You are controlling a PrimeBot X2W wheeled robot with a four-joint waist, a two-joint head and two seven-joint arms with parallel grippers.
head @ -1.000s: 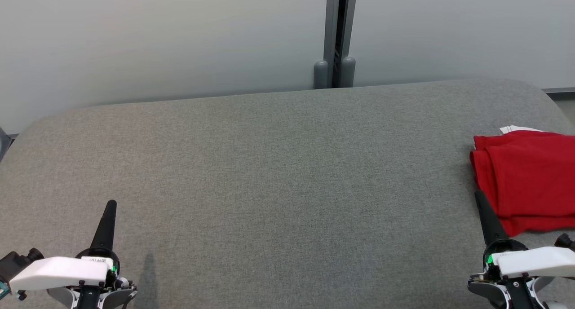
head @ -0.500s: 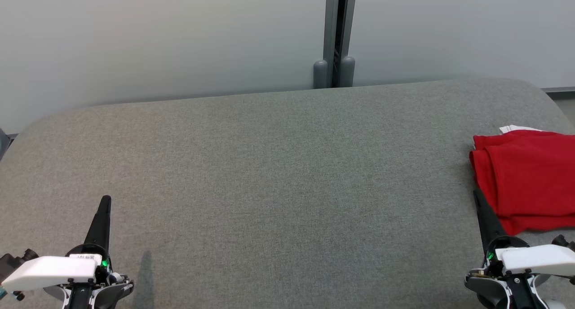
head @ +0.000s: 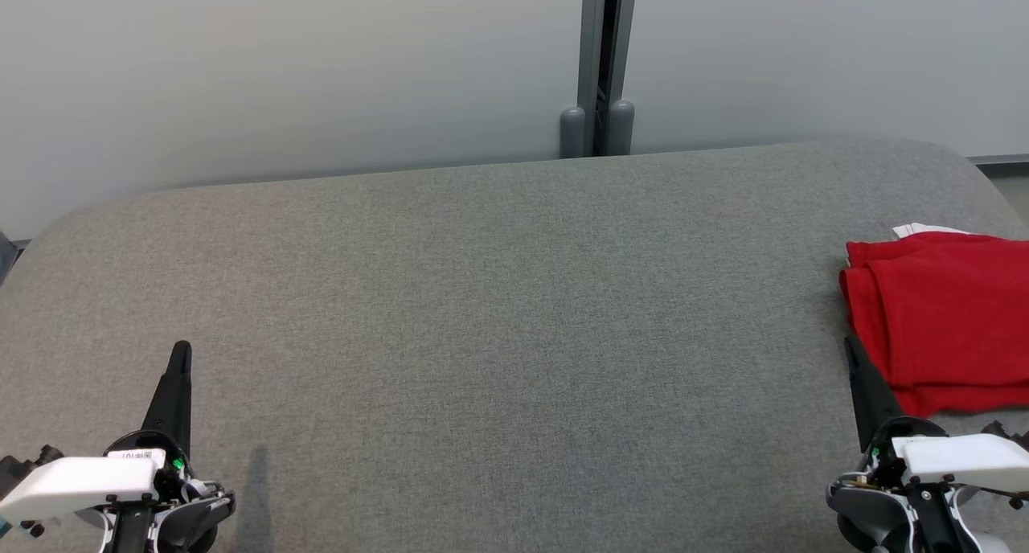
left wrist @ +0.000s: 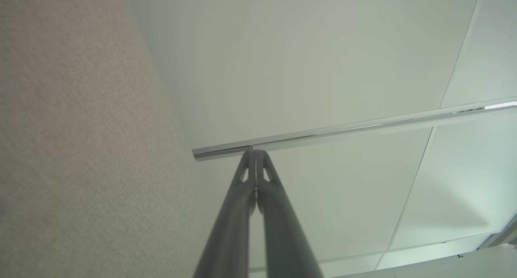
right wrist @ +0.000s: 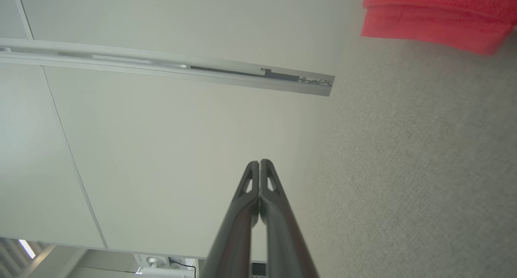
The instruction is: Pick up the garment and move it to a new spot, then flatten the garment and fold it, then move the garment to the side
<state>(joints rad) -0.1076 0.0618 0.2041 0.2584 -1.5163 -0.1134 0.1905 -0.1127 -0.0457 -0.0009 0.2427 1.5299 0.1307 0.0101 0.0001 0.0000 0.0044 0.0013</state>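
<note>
Head view: we see the folded red garment (head: 949,320) at the grey surface's (head: 514,312) right edge, just beside our right gripper (head: 850,347), fingers pressed together, empty; our left gripper (head: 181,350), likewise closed, sits well apart.

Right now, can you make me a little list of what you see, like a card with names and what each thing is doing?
surface: grey fabric top
garment: red, folded, lying flat at the far right
white scrap: peeking out behind the garment
left gripper: shut, holding nothing, lower left
right gripper: shut, holding nothing, beside the garment's near left corner
task: garment looks folded and set aside
</note>
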